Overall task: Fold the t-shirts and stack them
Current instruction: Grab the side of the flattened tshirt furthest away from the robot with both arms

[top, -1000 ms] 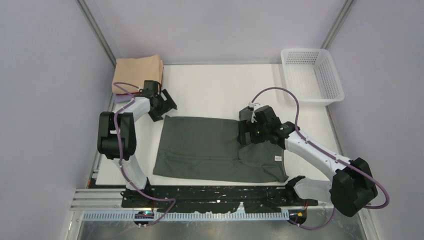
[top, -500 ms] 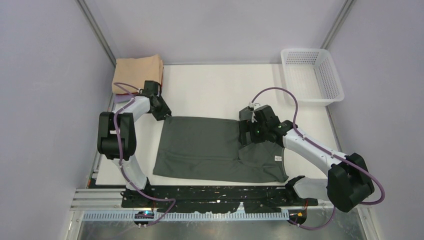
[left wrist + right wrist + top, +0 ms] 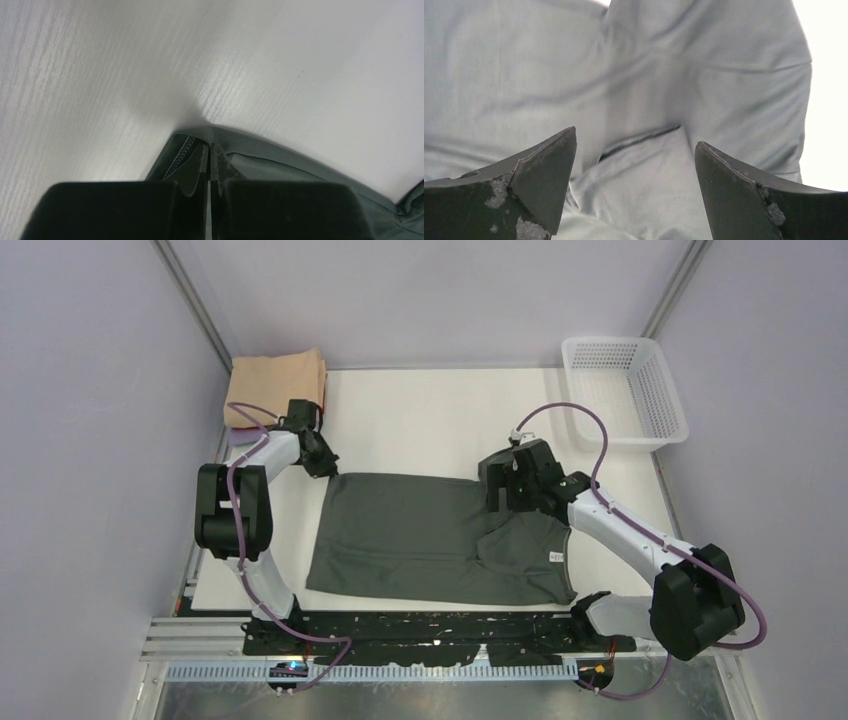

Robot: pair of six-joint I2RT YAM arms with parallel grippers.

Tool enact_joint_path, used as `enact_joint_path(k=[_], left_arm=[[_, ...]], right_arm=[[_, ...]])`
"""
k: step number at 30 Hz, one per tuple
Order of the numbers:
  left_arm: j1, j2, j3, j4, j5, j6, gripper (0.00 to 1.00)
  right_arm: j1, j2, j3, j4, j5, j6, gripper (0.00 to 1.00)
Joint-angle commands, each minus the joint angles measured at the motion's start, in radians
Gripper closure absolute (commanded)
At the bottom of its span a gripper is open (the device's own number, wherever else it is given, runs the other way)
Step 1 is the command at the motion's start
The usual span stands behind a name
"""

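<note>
- The dark grey t-shirt (image 3: 420, 535) is lying spread flat on the middle of the table (image 3: 420, 420).
- The left gripper (image 3: 208, 150) is pinching the hem at the shirt's far left corner.
- The right gripper (image 3: 635, 139) is hovering over the shirt's right part, fingers wide apart.
- A folded peach-tan t-shirt (image 3: 275, 380) is sitting at the far left.
- A white basket (image 3: 660, 400) is standing at the far right.

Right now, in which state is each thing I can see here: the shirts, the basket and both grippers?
dark grey t-shirt, spread flat on the table, far left corner pinched
peach-tan t-shirt, folded, lying at the far left corner
white mesh basket, upright, nothing visible inside
left gripper, shut on the grey shirt's corner hem
right gripper, open, above the grey shirt's collar end
</note>
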Motion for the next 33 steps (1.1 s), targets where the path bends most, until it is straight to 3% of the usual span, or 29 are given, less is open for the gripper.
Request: enact_joint_path(k=[1, 8, 13, 19, 22, 29, 33], left_arm=[[0.002, -0.049, -0.004, 0.025, 0.017, 0.026, 1.00], [0.001, -0.108, -0.060, 0.091, 0.078, 0.041, 1.00], [0.002, -0.128, -0.095, 0.115, 0.095, 0.040, 1.00], [0.001, -0.148, -0.121, 0.124, 0.100, 0.045, 1.00], [0.001, -0.154, -0.127, 0.124, 0.100, 0.049, 1.00], [0.002, -0.177, -0.133, 0.119, 0.100, 0.054, 1.00], [0.002, -0.196, -0.146, 0.120, 0.102, 0.053, 1.00]], right_arm=[[-0.059, 0.073, 0.142, 0.059, 0.135, 0.091, 0.05], [-0.134, 0.422, 0.482, 0.010, 0.255, 0.098, 0.00], [-0.146, 0.660, 0.753, -0.075, 0.335, 0.078, 0.13], [-0.148, 0.884, 0.948, -0.160, 0.347, 0.041, 0.23], [-0.148, 0.920, 0.971, -0.204, 0.342, 0.038, 0.29], [-0.148, 0.856, 0.834, -0.181, 0.330, 0.052, 0.35], [-0.147, 0.809, 0.775, -0.145, 0.318, 0.058, 0.52]])
